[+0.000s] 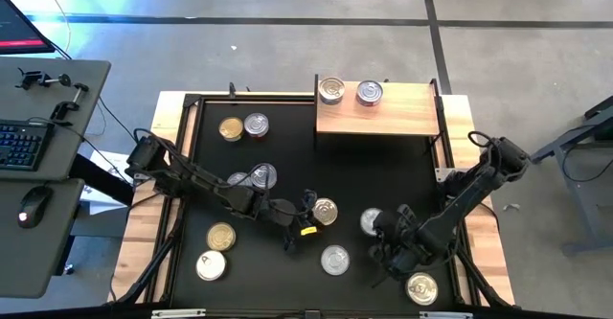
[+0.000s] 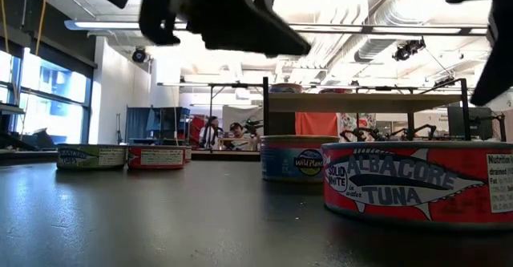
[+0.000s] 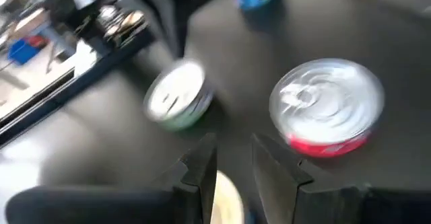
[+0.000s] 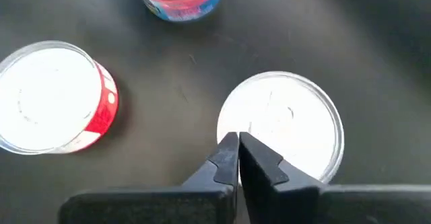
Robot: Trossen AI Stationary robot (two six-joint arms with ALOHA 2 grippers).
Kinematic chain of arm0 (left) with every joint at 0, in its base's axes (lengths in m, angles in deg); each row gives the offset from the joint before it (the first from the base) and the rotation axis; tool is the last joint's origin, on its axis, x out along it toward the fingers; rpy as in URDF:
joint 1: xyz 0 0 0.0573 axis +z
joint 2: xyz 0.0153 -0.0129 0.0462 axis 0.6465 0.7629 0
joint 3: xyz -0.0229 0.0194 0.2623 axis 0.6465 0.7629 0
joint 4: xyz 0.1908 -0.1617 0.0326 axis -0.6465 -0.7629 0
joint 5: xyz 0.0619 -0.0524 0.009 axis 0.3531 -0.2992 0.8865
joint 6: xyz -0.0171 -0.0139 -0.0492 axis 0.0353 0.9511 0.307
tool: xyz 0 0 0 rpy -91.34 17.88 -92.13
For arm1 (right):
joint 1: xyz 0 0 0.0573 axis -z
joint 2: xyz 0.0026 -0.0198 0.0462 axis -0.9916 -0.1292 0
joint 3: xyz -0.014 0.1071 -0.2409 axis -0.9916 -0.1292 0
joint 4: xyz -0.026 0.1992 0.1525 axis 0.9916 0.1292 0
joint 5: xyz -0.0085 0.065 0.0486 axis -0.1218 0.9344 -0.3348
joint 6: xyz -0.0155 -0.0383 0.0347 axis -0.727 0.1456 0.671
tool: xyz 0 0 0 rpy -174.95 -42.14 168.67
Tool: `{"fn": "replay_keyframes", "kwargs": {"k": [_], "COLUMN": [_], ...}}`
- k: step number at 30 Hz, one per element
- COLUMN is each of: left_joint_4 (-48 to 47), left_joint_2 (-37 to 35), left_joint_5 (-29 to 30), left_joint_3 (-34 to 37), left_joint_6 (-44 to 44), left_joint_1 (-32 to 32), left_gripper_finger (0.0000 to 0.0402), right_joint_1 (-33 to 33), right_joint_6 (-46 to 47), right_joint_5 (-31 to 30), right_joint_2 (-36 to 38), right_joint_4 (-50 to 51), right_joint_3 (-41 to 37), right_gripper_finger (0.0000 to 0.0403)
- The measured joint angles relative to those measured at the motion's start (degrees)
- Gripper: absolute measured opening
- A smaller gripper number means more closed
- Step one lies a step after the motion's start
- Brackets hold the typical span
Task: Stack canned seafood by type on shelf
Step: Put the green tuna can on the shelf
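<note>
The light-wood shelf [image 1: 402, 116] stands at the table's far edge with two silver-topped tins [image 1: 331, 90] [image 1: 369, 92] on it. Several more tins stand scattered on the black table. My left gripper [image 1: 306, 221] [image 3: 234, 150] is near the table's middle, its fingers a narrow gap apart. It hovers over the edge of a gold-topped tin [image 1: 325, 211] [image 3: 227, 198]. My right gripper [image 1: 381, 235] [image 4: 238, 146] is shut. Its tips are over the lid of a silver-topped tin [image 1: 371, 221] [image 4: 283, 126] that stands on the table. My right gripper's shut fingertips [image 4: 229, 150] stand over the silver-topped tin's lid near its rim [image 4: 252, 126], coming from above at a slant. I cannot tell whether they touch the lid. The tin stands flat on the table.
Near my left gripper stand a red-sided silver-topped tin [image 3: 328, 106] and a green-sided one [image 3: 176, 96]. A red-sided tin [image 4: 57, 106] stands beside my right gripper. Gold-topped tins stand at the near left [image 1: 221, 236] and near right [image 1: 421, 287]. A desk with a keyboard [image 1: 24, 142] stands left of the table.
</note>
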Motion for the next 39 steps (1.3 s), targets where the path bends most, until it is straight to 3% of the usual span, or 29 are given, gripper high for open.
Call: {"fn": "replay_keyframes", "kwargs": {"k": [6, 14, 21, 26, 30, 36, 39], "left_joint_4": [7.36, -6.13, -11.79, -14.29, -16.34, -16.64, -16.50], "left_joint_2": [3.50, 14.33, 25.40, 30.63, 31.76, 31.71, 31.71], "left_joint_5": [-4.93, -12.60, -12.86, -12.86, -12.87, -14.84, -14.93], "left_joint_3": [-1.64, -18.16, -31.45, -36.36, -37.51, -37.51, -37.51], "left_joint_6": [-2.12, -6.04, -12.27, -15.61, -17.11, -16.65, -15.29], "left_joint_1": [2.20, 6.05, 7.80, 8.57, 9.15, 9.92, 9.96], "left_gripper_finger": [0.0100, 0.0124, 0.0120, 0.0114, 0.0091, 0.0011, 0.0008], "right_joint_1": [-1.85, -10.13, -16.45, -17.74, -17.05, -15.00, -13.38], "right_joint_6": [-1.04, -1.26, 4.46, 4.78, 2.84, -3.00, -8.14], "right_joint_5": [-1.21, -6.23, -11.99, -13.16, -13.21, -14.56, -14.15], "right_joint_2": [-0.13, -0.86, -1.07, -1.14, -1.85, -4.13, -5.32], "right_joint_4": [-0.89, -2.51, -2.92, -4.31, -5.78, -6.11, -6.40], "right_joint_3": [0.26, 0.28, 0.28, 0.28, 0.28, 0.30, 0.30], "right_gripper_finger": [0.0037, 0.0110, 0.0114, 0.0114, 0.0114, 0.0127, 0.0152]}}
